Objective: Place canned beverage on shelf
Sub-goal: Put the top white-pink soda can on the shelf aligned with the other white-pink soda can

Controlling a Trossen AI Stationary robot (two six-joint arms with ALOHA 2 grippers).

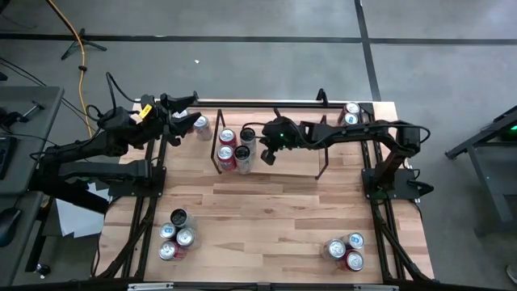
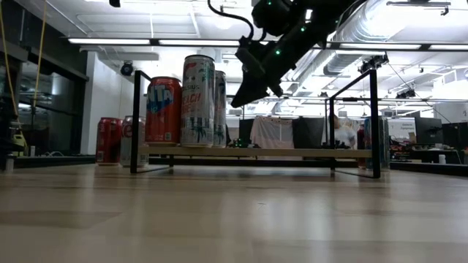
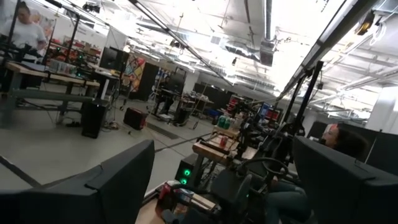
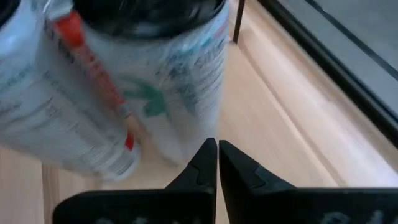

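The shelf [image 1: 319, 166], a low black-rod rack with a wooden top [image 2: 292, 153], stands at the table's far middle. Several canned beverages stand upright on its left end: two red ones and two tall white ones. My right gripper [image 1: 266, 155] is shut and slants down just right of these cans; the low view shows a small gap between its tips [image 2: 238, 101] and the cans. The right wrist view shows the tall white cans [image 4: 155, 81] close before the shut fingers [image 4: 217, 149]. My left gripper [image 3: 221, 155] is open and raised at the table's far left [image 1: 184, 109], holding nothing.
A few cans stand near my left gripper. More cans stand in groups at the near left [image 1: 176, 234], near right [image 1: 346, 250] and far right corner [image 1: 350, 113]. Black rails [image 1: 153, 194] run along the table's sides. The shelf's right part is bare.
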